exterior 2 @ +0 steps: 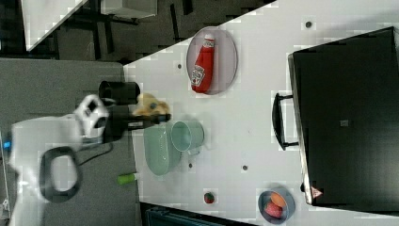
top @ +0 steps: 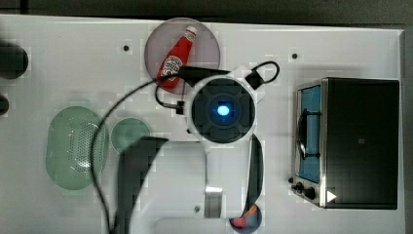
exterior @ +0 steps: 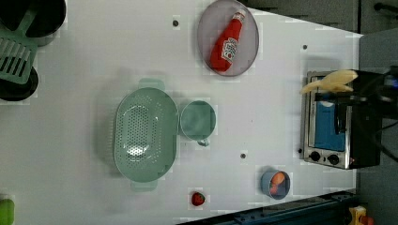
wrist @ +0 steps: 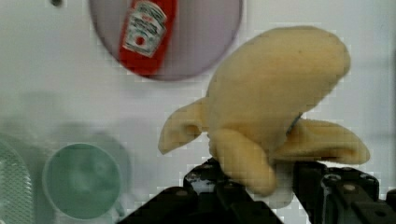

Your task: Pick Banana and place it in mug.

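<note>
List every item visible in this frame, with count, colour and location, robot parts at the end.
banana: one, pale yellow, held in the fingers, off the table
mug: one, pale teal, beside the colander on the left view's right
colander: one, pale green, oval, perforated
ketchup bottle: one, red, lying on the plate
plate: one, grey, round
toaster oven: one, black and silver, at the top view's right
small bowl: one, blue-grey, holding orange and red fruit
strawberry: one, red, near the table edge
table: one, white
fingers: black, closed on the banana
</note>
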You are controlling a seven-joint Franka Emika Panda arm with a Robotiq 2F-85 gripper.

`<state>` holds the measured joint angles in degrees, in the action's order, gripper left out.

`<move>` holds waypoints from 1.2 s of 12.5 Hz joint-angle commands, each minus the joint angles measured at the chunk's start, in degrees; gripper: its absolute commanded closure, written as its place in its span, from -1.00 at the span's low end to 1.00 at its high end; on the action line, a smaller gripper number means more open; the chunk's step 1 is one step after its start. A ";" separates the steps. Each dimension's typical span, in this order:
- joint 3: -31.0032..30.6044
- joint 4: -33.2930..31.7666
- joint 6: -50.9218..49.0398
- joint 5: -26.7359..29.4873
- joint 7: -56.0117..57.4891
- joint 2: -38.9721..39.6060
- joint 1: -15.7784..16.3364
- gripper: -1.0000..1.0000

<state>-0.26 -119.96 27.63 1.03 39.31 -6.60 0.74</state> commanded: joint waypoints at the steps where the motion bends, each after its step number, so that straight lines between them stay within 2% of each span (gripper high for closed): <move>1: -4.60 1.06 -6.25 -0.69 -8.73 -2.11 1.83 0.30; 4: -12.64 1.58 -7.56 -0.33 -25.20 -1.88 2.87 0.30; 9: -21.50 -0.18 -6.46 0.63 -41.01 2.40 3.54 0.30; 15: -23.26 -8.43 12.13 0.87 -43.50 10.13 3.55 0.30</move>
<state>-24.51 -125.78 39.81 3.05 -0.62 2.30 6.88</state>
